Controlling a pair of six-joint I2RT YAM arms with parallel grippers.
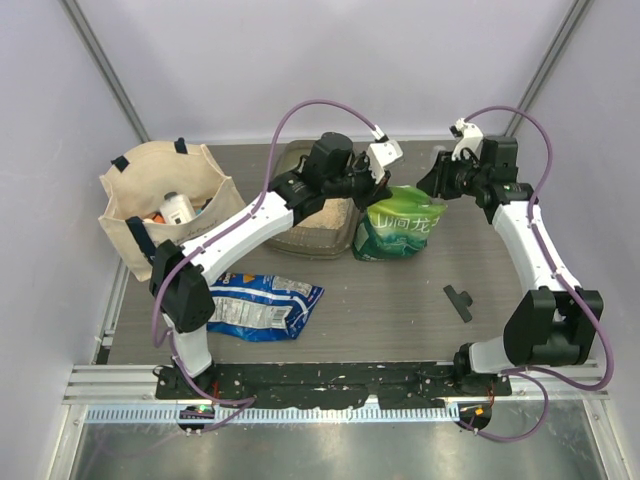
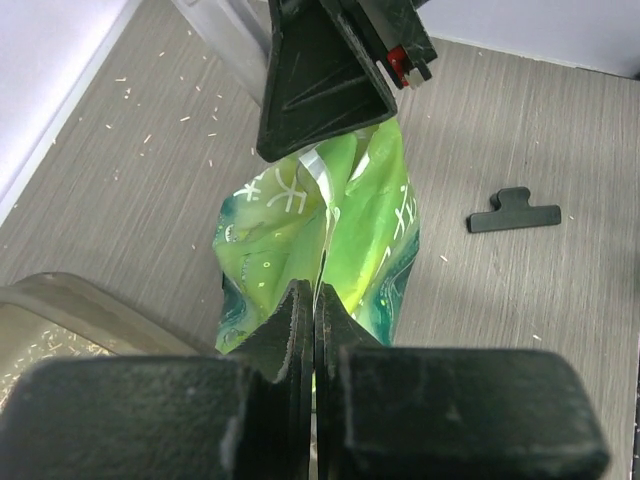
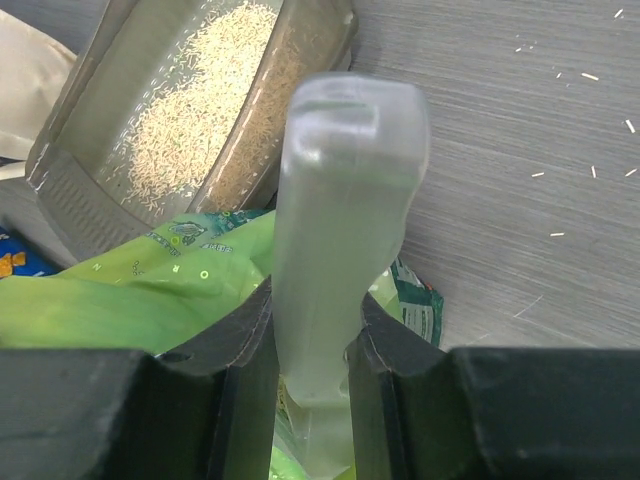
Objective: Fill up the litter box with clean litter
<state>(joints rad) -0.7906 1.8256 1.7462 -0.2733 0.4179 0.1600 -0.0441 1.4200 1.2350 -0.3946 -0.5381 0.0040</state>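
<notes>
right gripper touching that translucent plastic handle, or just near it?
Touching. The right wrist view shows the right gripper with both fingers pressed against the sides of the translucent plastic handle, no gap.

A: What do the 2 arms look like?
B: Left arm (image 1: 240, 225) and right arm (image 1: 530, 240) have white links and black joints.
A: Cables?
B: 1 purple cable (image 1: 300, 104) on each.
A: Grippers?
B: Left gripper (image 2: 314, 300) and right gripper (image 3: 315, 300) are black, with wedge-shaped fingers.
</notes>
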